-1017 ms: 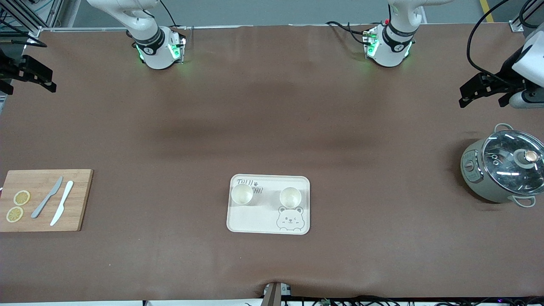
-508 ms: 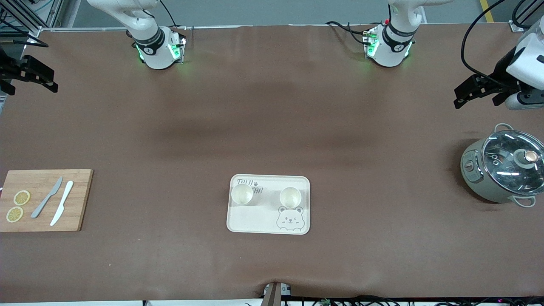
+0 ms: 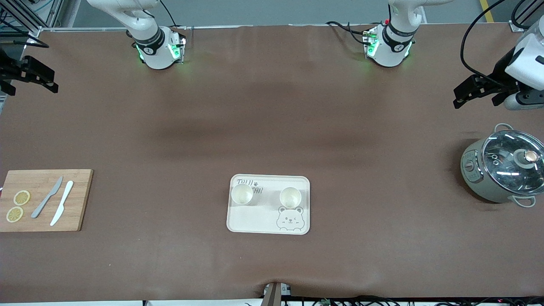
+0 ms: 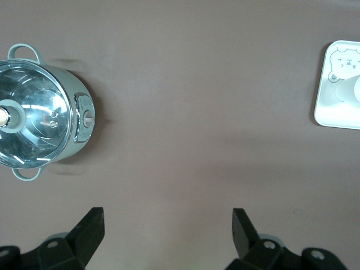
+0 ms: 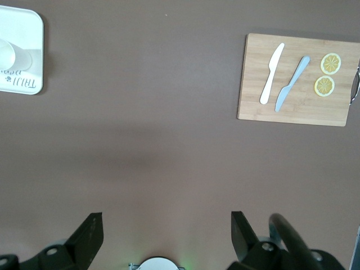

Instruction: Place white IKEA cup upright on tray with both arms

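The cream tray [image 3: 255,223] with the grey bear drawing lies on the brown table, near the front camera's side. Two white cups stand upright on it, one [image 3: 242,194] toward the right arm's end, one [image 3: 290,197] toward the left arm's end. The tray's edge also shows in the left wrist view [image 4: 329,115] and the right wrist view [image 5: 31,56]. My left gripper [image 3: 458,100] is open and empty, up in the air at the left arm's end of the table; it shows in its own view [image 4: 167,225]. My right gripper [image 3: 51,85] is open and empty, high at the right arm's end [image 5: 166,226].
A grey-green pot with a glass lid [image 3: 503,170] stands at the left arm's end, below the left gripper. A wooden cutting board [image 3: 80,199] with two knives and two lemon slices lies at the right arm's end. The arm bases [image 3: 159,51] stand along the table's back edge.
The left gripper has shifted slightly toward the table's middle and then held; the right gripper has barely moved. Cups and tray are still.
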